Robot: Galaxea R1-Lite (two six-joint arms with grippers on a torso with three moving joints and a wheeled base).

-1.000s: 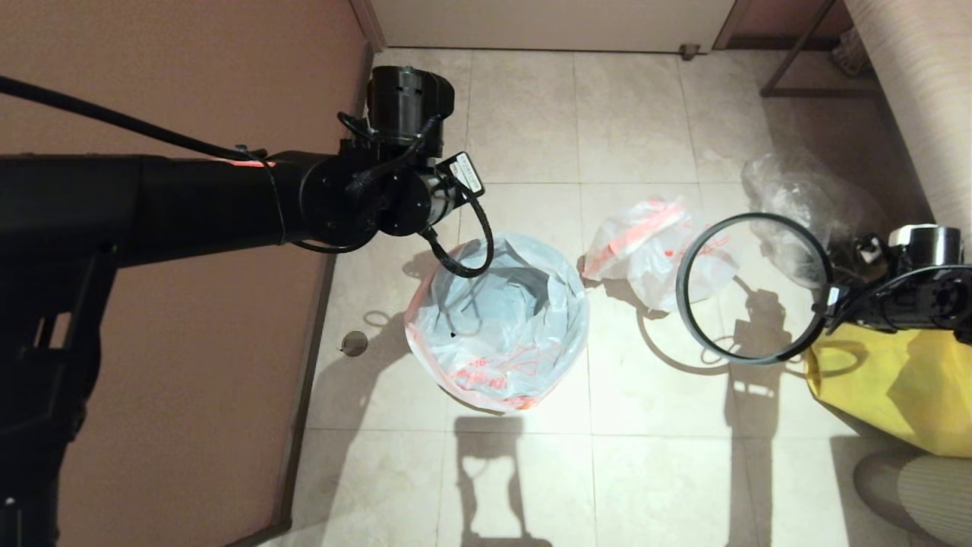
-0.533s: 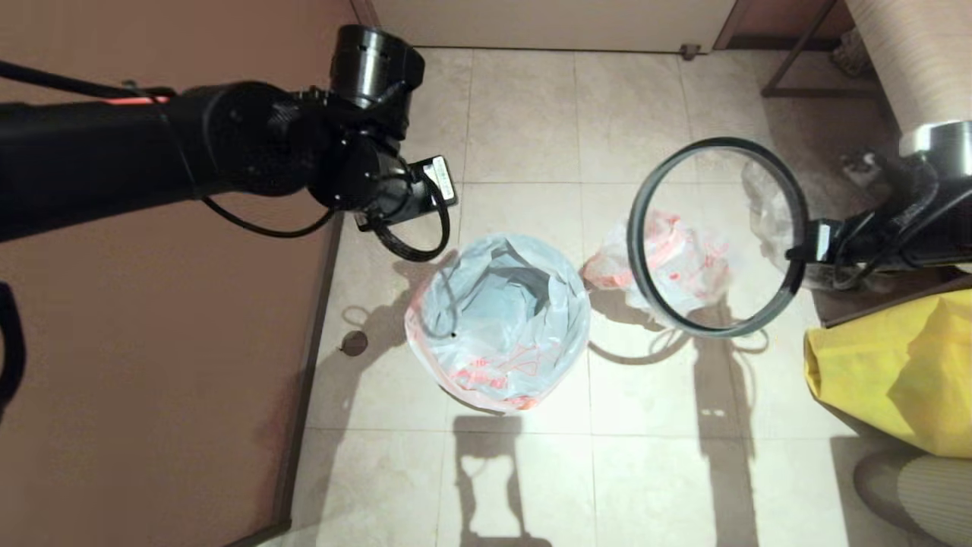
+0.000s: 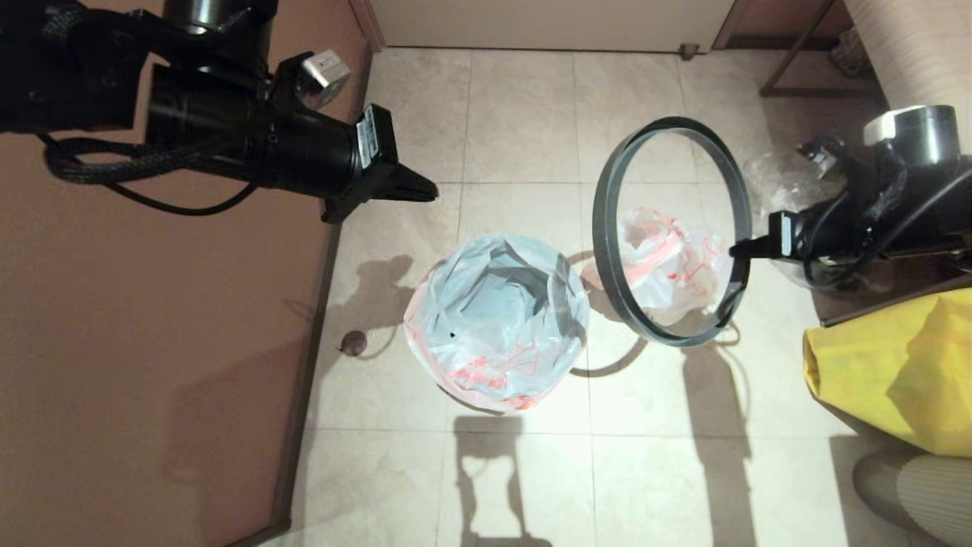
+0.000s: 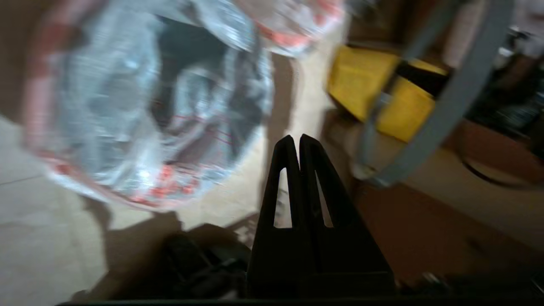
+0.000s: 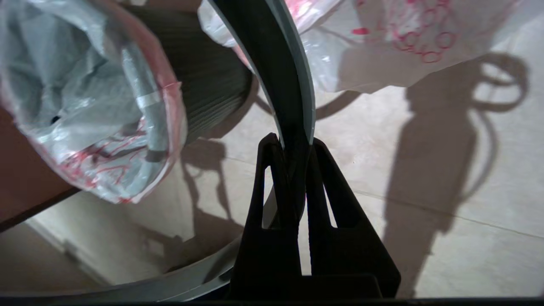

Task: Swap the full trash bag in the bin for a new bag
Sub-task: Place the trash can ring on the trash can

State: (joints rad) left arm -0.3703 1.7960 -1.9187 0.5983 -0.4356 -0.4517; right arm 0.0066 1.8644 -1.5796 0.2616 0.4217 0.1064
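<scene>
Tiled floor [image 3: 524, 114] carries the lined bin [image 3: 497, 319]. Right hand [image 3: 740, 248] grips the ring [image 3: 672, 232] edge-up just right of it; left hand [image 3: 425, 191], closed and empty, hovers up-left.

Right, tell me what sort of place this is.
Probably an indoor room or hallway corner in a home or hotel, not a lab bench. The floor is beige tile meeting a reddish-brown wall, a bag-lined bin stands on it, and a tied-off trash bag lies beside it.

My left claw [image 3: 429, 191] is raised at upper left, fingers pressed together, empty. My right claw [image 3: 740, 248] is clamped tight, angled mostly downward.
</scene>
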